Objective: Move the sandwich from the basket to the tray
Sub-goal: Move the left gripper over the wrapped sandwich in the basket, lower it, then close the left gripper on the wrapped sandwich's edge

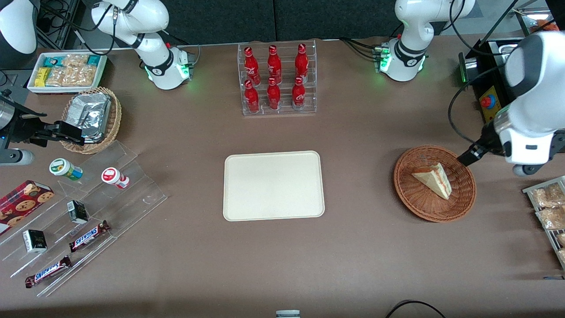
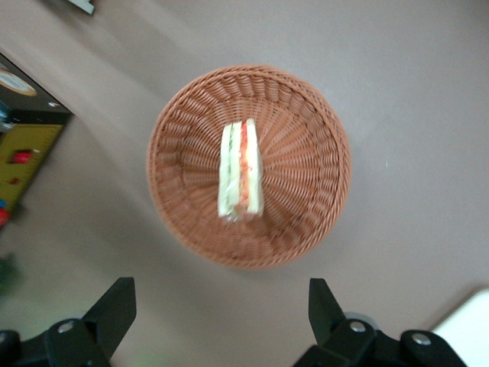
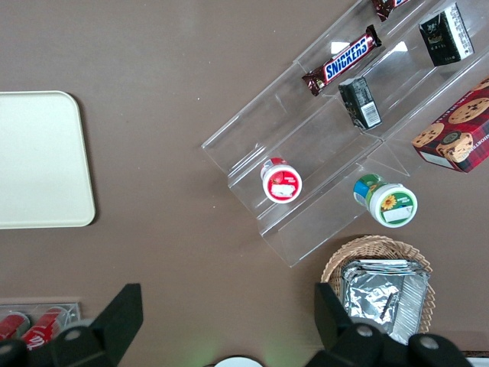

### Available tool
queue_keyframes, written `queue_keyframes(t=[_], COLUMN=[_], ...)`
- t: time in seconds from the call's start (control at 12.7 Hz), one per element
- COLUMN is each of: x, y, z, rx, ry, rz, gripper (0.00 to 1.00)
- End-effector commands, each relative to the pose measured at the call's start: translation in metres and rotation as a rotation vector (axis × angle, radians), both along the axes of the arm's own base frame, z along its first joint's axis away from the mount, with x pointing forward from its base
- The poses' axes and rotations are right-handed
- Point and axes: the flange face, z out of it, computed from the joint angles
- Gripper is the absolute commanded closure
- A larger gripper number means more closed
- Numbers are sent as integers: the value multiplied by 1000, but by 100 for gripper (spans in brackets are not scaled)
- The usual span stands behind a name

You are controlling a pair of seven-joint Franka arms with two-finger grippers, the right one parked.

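The sandwich (image 1: 435, 179), a pale wedge with red and green filling, lies in the round reddish-brown basket (image 1: 423, 211) at the working arm's end of the table. In the left wrist view the sandwich (image 2: 241, 170) rests on its side near the middle of the basket (image 2: 176, 138). My gripper (image 2: 221, 310) is open and holds nothing, hovering well above the table just off the basket's rim. From the front the gripper (image 1: 468, 157) shows at the basket's edge. The cream tray (image 1: 273, 185) sits bare at the table's middle, with a corner of the tray (image 2: 470, 332) showing.
A clear rack of red bottles (image 1: 277, 79) stands farther from the front camera than the tray. A black control box (image 1: 487, 104) and a wire rack of snack packs (image 1: 549, 212) flank the basket. A tan foil-packet basket (image 1: 90, 117) and acrylic shelf (image 1: 84, 212) lie toward the parked arm's end.
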Motion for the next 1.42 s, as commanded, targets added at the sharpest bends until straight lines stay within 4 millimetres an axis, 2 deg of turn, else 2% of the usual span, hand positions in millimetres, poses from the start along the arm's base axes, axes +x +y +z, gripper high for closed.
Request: queue_keyframes(t=[0.0, 0.16, 0.47, 0.71, 0.87, 1.34], x=[-17, -32, -41, -45, -44, -44], y=[9, 8, 11, 23, 32, 28], z=[-47, -92, -116, -151, -167, -202], rx=[14, 4, -8, -23, -28, -58], ry=[-79, -121, -152, -195, -196, -227], rz=[133, 176, 187, 205, 224, 264], gripper=[0, 0, 0, 0, 0, 0])
